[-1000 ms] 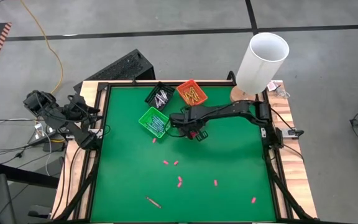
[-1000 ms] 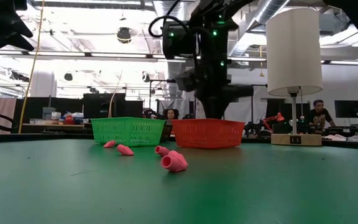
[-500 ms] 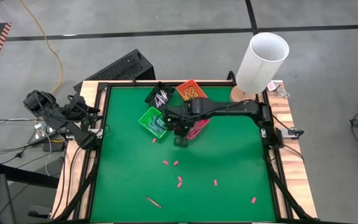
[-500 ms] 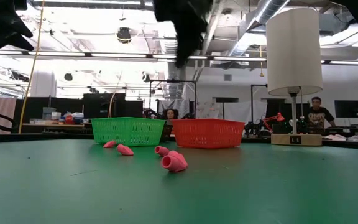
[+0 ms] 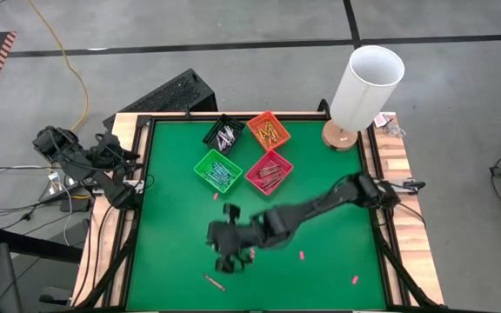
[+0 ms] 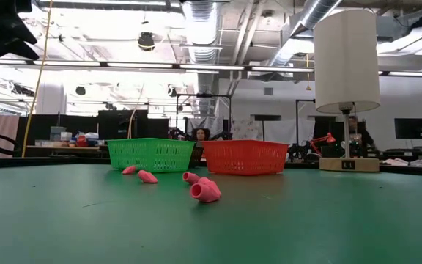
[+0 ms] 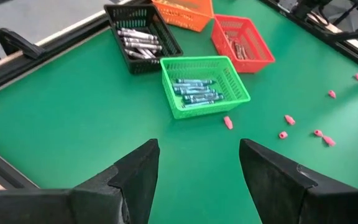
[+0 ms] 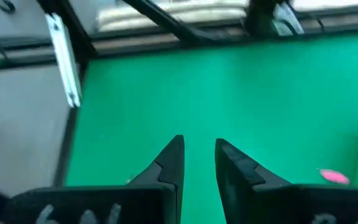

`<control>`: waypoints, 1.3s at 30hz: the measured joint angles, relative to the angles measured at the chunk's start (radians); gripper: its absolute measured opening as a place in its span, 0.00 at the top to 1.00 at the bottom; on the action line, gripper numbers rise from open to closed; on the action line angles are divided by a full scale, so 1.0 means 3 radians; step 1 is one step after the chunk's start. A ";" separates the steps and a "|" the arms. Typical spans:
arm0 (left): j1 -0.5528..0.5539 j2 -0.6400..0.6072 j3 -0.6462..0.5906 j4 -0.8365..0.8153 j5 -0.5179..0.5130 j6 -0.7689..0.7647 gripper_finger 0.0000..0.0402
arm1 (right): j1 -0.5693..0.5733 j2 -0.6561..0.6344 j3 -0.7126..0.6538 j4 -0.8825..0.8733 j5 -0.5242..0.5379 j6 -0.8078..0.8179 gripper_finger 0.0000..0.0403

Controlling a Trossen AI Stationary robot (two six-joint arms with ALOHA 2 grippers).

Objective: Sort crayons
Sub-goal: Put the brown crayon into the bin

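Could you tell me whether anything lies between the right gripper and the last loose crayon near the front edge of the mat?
Nothing visible does. The right gripper, jaws slightly apart and empty, is over bare green mat just beside the loose crayon. The pink bits lie off to the side.

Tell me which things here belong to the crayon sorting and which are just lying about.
Job: loose crayon; sorted crayons in the green, red, orange and black bins; right gripper.
Lying about: pink bits; lamp.
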State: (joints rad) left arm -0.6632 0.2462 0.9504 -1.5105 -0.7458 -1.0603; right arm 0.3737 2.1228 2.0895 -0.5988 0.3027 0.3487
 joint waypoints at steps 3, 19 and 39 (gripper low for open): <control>-0.0001 0.0000 0.0000 0.0004 0.0069 -0.0001 0.47 | 0.0186 0.0171 0.0000 0.0368 0.0229 -0.0018 0.78; 0.0000 0.0000 0.0000 0.0001 0.0001 -0.0069 0.47 | 0.0599 0.0953 -0.0003 0.0888 0.0490 0.0695 0.78; 0.0000 -0.0001 0.0000 0.0004 0.0090 -0.0209 0.47 | 0.0629 0.1211 -0.0003 0.0998 0.0633 0.0678 0.78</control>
State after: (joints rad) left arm -0.6632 0.2459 0.9504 -1.5093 -0.7188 -1.1229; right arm 0.5625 2.4860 2.0885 -0.2994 0.4925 0.5519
